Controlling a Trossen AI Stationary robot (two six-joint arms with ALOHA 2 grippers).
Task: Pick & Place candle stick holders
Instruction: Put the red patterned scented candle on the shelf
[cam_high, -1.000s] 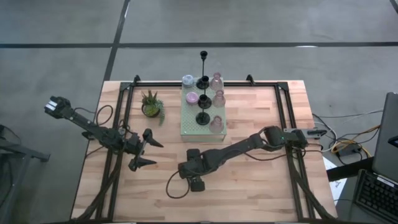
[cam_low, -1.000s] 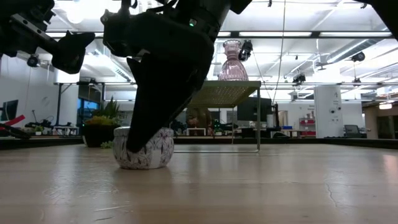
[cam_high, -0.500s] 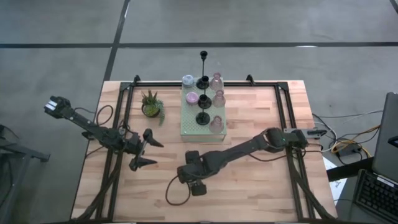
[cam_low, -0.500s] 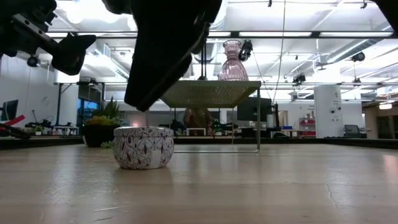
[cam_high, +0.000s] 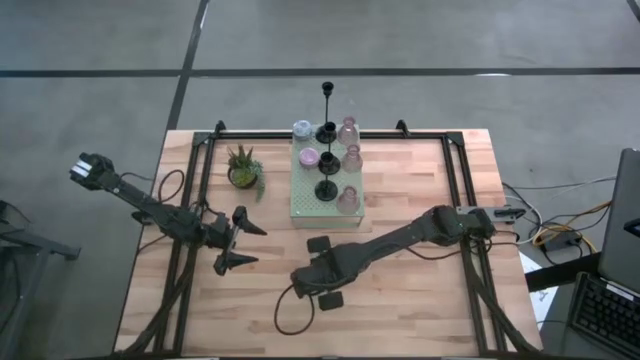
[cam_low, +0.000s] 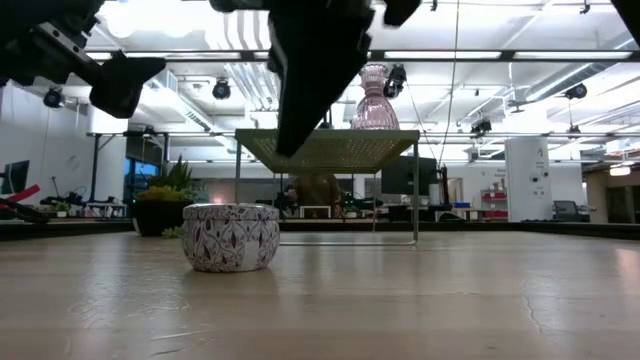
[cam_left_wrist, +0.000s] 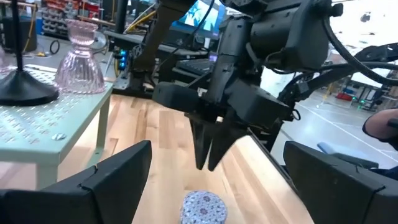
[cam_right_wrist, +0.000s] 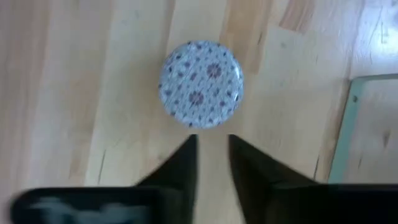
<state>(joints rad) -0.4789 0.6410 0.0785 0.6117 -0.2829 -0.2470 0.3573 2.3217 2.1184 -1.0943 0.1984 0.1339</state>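
A stubby white holder with a lavender pattern (cam_right_wrist: 200, 84) stands on its base on the bare wood (cam_low: 231, 237), near of the pale green board (cam_high: 302, 205). My right gripper (cam_right_wrist: 212, 142) hangs above it, pointing down, fingers drawn almost together with nothing between them (cam_left_wrist: 206, 165). My left gripper (cam_high: 243, 246) waits open to the table's left, facing the holder. On the raised board stand pink glass holders (cam_high: 348, 197), black stemmed holders (cam_high: 326, 190) and pastel ones (cam_high: 308, 157).
A small potted plant (cam_high: 243, 168) stands left of the board. Dark frame rails (cam_high: 196, 190) run along the table's left, right and far sides. Cables and a laptop (cam_high: 622, 230) lie off the right edge. Bare wood spreads along the near side (cam_high: 400, 310).
My right gripper has nearly closed, risen well clear of the stubby holder and drifted a little to the right. The holder stays standing where it was on the table.
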